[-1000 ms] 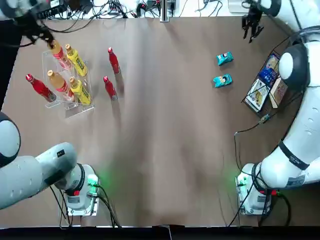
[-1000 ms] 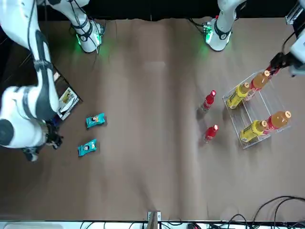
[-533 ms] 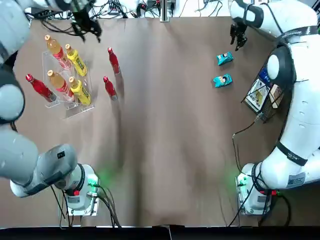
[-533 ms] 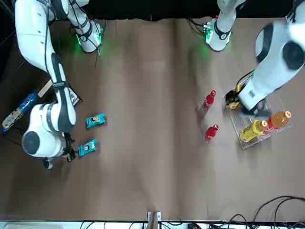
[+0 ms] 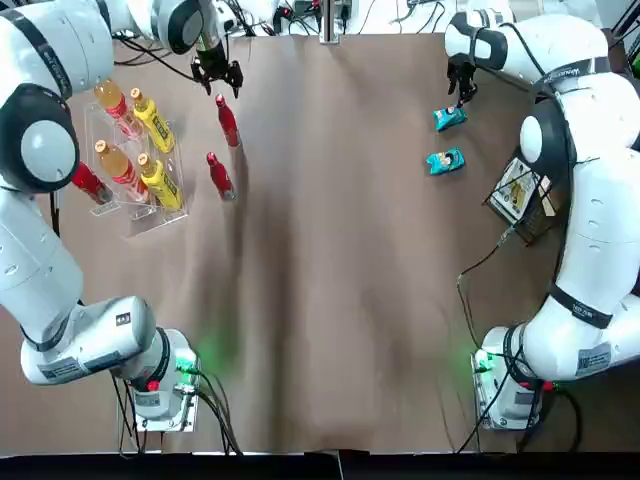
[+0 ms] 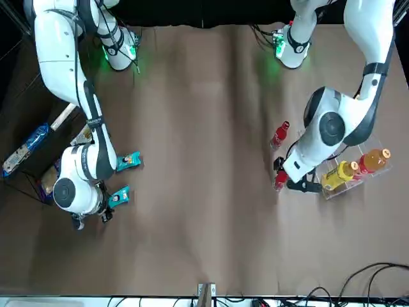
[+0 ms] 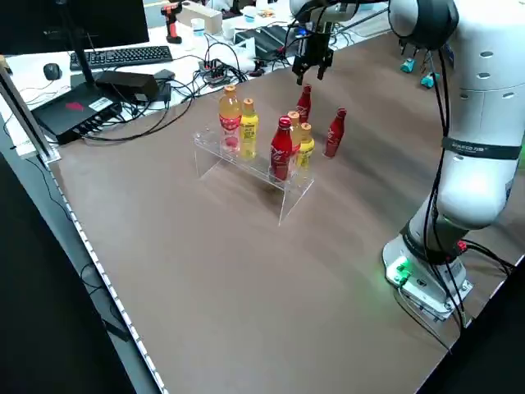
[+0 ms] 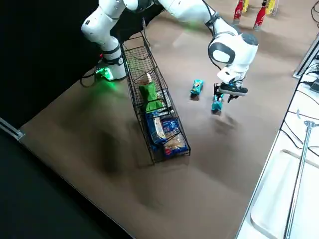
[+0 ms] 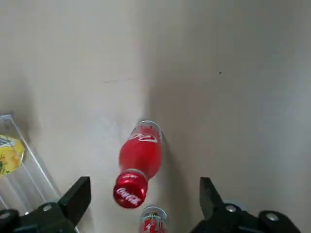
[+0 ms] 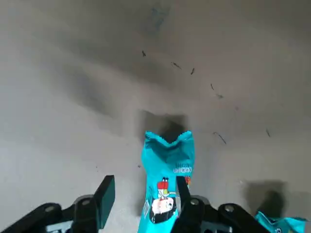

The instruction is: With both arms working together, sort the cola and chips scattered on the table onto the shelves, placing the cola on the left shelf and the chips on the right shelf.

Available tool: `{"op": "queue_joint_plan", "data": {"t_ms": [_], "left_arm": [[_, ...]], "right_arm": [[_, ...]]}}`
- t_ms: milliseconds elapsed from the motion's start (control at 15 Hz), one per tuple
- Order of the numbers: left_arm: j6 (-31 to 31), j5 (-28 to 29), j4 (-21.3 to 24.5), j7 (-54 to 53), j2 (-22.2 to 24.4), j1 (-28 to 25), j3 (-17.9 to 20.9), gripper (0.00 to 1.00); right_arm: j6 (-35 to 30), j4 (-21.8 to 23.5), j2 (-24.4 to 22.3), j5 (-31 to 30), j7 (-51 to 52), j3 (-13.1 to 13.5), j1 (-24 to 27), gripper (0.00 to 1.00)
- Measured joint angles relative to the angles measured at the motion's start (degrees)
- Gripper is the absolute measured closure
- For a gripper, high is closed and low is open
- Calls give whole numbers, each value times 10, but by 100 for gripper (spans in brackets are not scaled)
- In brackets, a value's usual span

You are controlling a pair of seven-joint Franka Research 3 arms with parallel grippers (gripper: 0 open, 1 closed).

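left pincer: released, fingers spread wide; we hover right over a cola bottle.
bottle from the pincer: it stands upright on the table just below us, cap between the two fingers, long axis vertical. a second bottle stands nearer our base, and a third is already in the clear shelf.
right pincer: released, straddling one end of a teal chips packet.
packet from the pincer: flat on the table, long axis running straight away from us. a second teal packet lies just beside it, and the wire shelf stands well apart, towards our base.
nearer arm: left for the bottles, right for the packets.
change: half a second ago both pincers were short of their targets; now each is over one.
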State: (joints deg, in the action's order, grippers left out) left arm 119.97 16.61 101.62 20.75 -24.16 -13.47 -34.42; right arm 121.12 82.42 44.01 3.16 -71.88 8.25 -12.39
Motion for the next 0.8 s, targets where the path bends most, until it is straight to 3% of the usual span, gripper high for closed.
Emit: {"op": "queue_joint_plan", "data": {"t_ms": [133, 400, 533, 600, 667, 800], "left_arm": [[1, 3, -1, 10, -9, 3, 0, 3], [0, 8, -2, 23, -17, 7, 0, 42], [-1, 8, -2, 24, -17, 7, 2, 45], [-1, 8, -2, 24, -17, 6, 2, 53], [-1, 8, -2, 24, -17, 6, 3, 55], [-3, 8, -2, 24, -17, 6, 3, 56]], "right_arm": [[0, 0, 3, 0, 0, 0, 0, 41], [-2, 16, 12, 0, 0, -1, -4, 42], [-2, 18, 15, -1, -8, -1, -6, 44], [-2, 18, 14, -1, -17, -1, -7, 53], [-1, 15, 13, -1, -37, 0, -9, 74], [-1, 13, 12, -1, -46, 1, -9, 89]]}}
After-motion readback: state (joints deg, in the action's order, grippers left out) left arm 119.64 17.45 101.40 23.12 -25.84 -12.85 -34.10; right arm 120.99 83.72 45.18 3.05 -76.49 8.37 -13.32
